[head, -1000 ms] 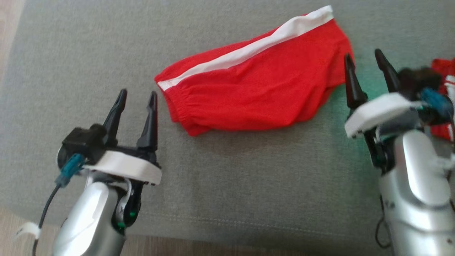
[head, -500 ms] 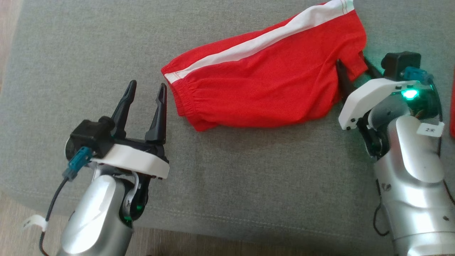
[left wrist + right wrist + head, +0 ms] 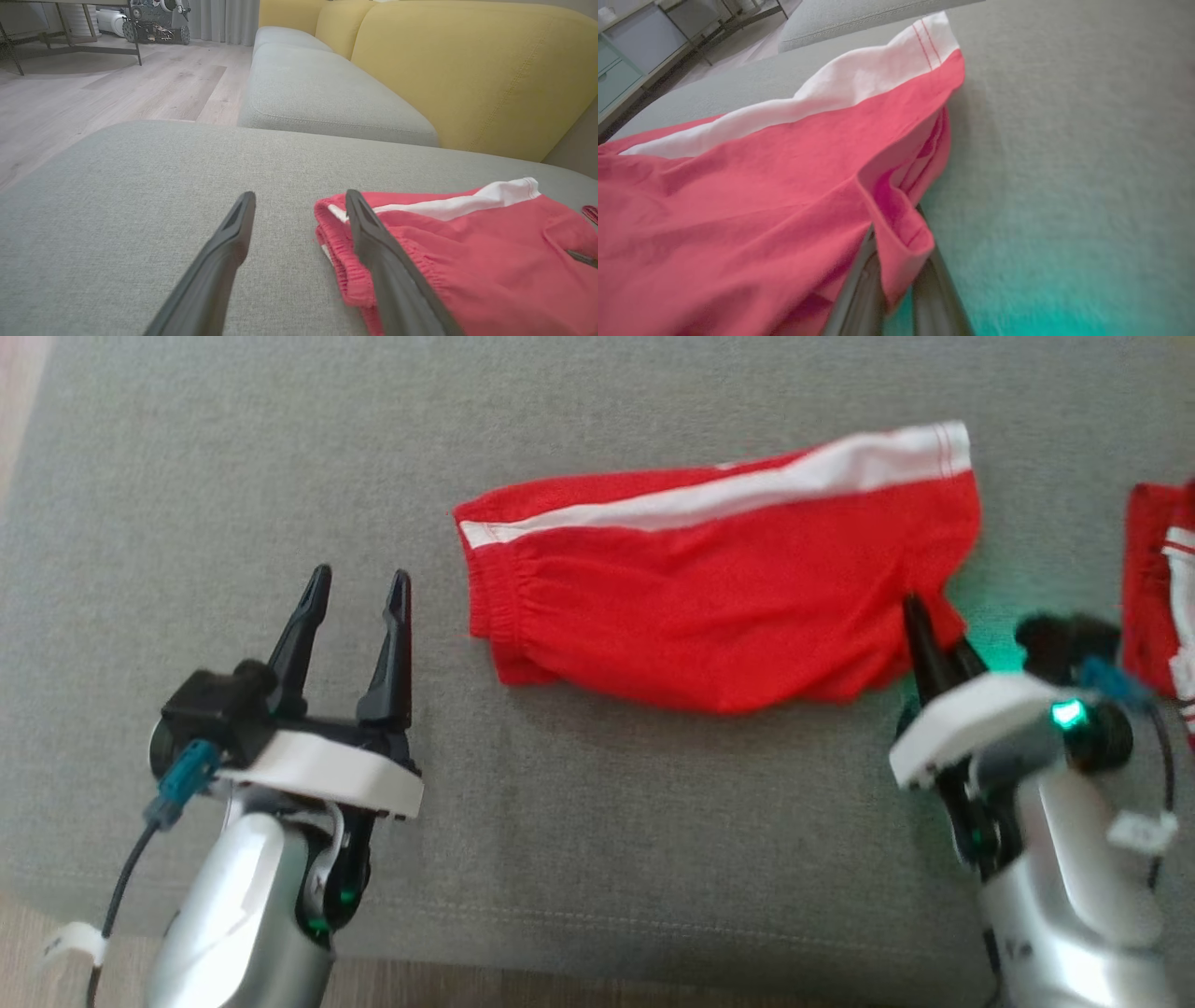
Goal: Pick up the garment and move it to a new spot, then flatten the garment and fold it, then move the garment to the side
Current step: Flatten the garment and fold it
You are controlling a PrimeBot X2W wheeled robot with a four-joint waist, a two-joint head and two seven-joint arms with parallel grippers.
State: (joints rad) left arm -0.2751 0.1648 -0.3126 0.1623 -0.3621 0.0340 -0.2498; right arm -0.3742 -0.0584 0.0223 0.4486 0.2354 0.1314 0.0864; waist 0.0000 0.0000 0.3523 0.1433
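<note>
Red cloth shorts with a white stripe (image 3: 719, 607) lie on the grey sofa seat (image 3: 653, 859). We see our right pincer (image 3: 936, 627) now clamped on the shorts' near right corner; a second ago its fingers were wide apart beside that corner. Our left pincer (image 3: 361, 577) has its fingers apart, just beside the shorts' left end, not touching, same as before.

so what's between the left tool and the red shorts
Just bare grey cushion; the head view shows that strip between the left tool and the red shorts.
</note>
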